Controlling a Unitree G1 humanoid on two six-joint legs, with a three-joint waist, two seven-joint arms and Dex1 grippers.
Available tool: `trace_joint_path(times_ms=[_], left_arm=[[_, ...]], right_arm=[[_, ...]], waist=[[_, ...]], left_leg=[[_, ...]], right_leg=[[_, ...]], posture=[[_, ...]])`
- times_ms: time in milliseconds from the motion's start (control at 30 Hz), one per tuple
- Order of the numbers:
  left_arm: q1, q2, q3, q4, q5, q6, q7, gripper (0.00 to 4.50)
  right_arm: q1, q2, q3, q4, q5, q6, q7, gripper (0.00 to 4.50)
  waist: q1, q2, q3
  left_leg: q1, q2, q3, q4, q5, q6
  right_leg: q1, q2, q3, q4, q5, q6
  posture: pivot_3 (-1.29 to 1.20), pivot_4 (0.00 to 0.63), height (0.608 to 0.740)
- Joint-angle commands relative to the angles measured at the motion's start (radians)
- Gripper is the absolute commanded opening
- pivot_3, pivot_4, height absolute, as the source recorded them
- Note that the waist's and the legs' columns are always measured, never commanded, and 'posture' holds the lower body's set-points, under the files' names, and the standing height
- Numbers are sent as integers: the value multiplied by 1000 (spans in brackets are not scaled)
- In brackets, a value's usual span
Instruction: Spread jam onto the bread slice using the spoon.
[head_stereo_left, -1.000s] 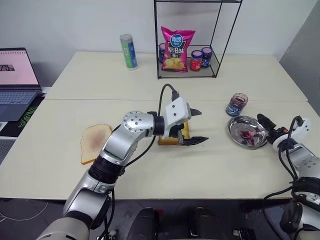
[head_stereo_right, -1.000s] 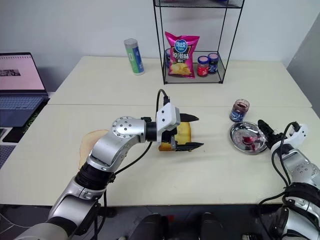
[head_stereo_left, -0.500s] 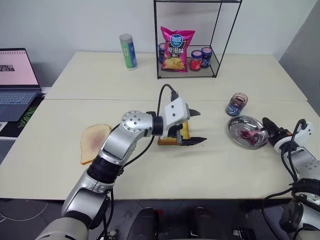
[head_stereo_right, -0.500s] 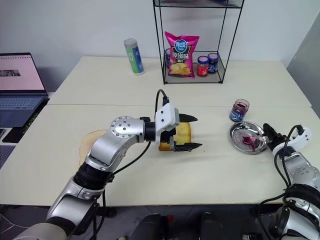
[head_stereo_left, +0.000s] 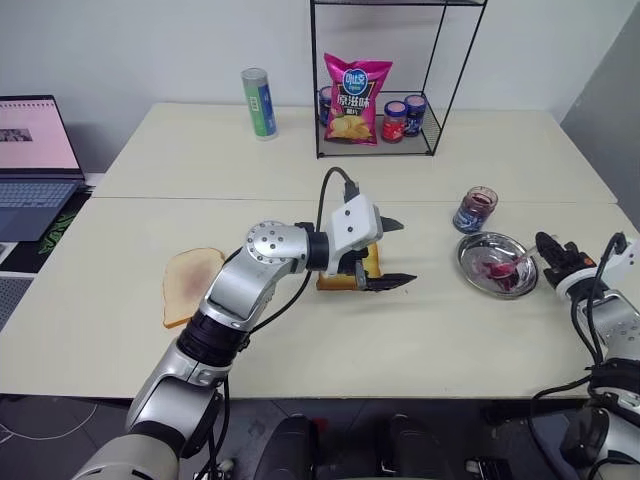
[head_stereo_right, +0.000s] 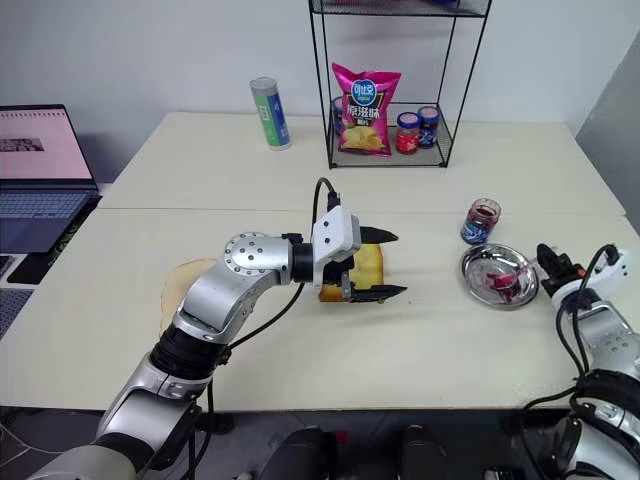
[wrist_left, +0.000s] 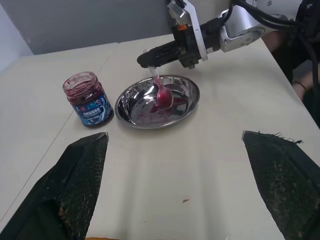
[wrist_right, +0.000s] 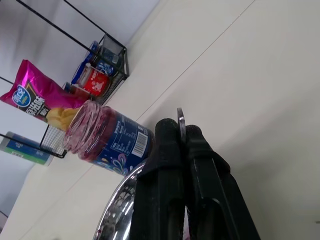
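The bread slice (head_stereo_left: 353, 267), thick and golden-brown, lies on the table between the roots of my left gripper's (head_stereo_left: 395, 253) two fingers, which stand wide open over it. At the right, my right gripper (wrist_left: 150, 57) is shut on the thin handle of the spoon (wrist_left: 163, 94). The spoon's stained bowl rests in a shallow steel dish (wrist_left: 187, 102) smeared with jam. The handle's end pokes out between the shut fingertips (wrist_right: 167, 131). An open glass jar of dark jam (head_stereo_left: 474, 208) stands just behind the dish.
A paler flat slice with a pinkish stain (head_stereo_left: 188, 283) lies left of my left arm. A black wire rack (head_stereo_left: 440, 70) at the back holds a pink chips bag (head_stereo_left: 358, 100) and lidded jars (head_stereo_left: 403, 116). A can (head_stereo_left: 259, 102) and a laptop (head_stereo_left: 30, 150) stand further left.
My right gripper's fingers, open at the dish's edge a second ago, have closed on the spoon's handle. My left arm and the bread have not moved.
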Motion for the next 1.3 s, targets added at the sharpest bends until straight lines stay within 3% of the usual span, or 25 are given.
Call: trace_joint_path(times_ms=[33, 367, 467, 567, 733, 967, 1300], left_arm=[[-4, -8, 13, -24, 0, -30, -1, 4500], [-22, -64, 134, 25, -87, 23, 62, 4500], [-35, -158, 218, 89, -94, -23, 206, 4500], [-27, -184, 201, 94, -78, -34, 213, 4500], [-18, -198, 190, 86, -61, -46, 231, 4500], [0, -182, 192, 47, -62, -24, 241, 4500], [1, -174, 186, 34, -65, -14, 242, 4500]], right_arm=[[5, -20, -11, -155, 57, 45, -10, 71], [-144, 14, 41, -360, 92, 57, -155, 71], [-271, 33, 139, -310, -42, -75, -201, 71], [-376, 41, 252, -189, -200, -239, -179, 71], [-479, 48, 336, 54, -355, -463, -135, 71], [-508, 39, 388, 248, -460, -627, -78, 71], [-482, 64, 419, 286, -528, -702, -60, 71]], waist=[[0, 0, 0], [-10, 1, 0], [-10, 1, 0], [-18, 1, 0], [-14, 1, 0], [-18, 1, 0], [-20, 1, 0]], left_leg=[[0, 0, 0, 0, 0, 0], [0, 1, 1, 0, 0, 0], [0, 1, 1, 0, 0, 0], [0, 0, 4, 0, 0, 1], [-1, 0, 5, -1, 1, 1], [-8, -2, 9, 0, 0, 3], [-7, -1, 11, 0, 0, 3]], right_leg=[[0, 0, 0, 0, 0, 0], [-2, 1, 3, 1, 0, 3], [-2, 1, 2, 0, 0, 3], [-3, 1, 5, 0, 2, 5], [-5, 1, 5, -1, 5, 1], [-12, -1, 8, -1, 6, 1], [-12, -1, 9, 0, 6, 1]], posture=[[0, 150, 740], [0, 150, 740], [0, 150, 740], [0, 150, 740], [0, 150, 740], [0, 150, 740], [0, 150, 740]])
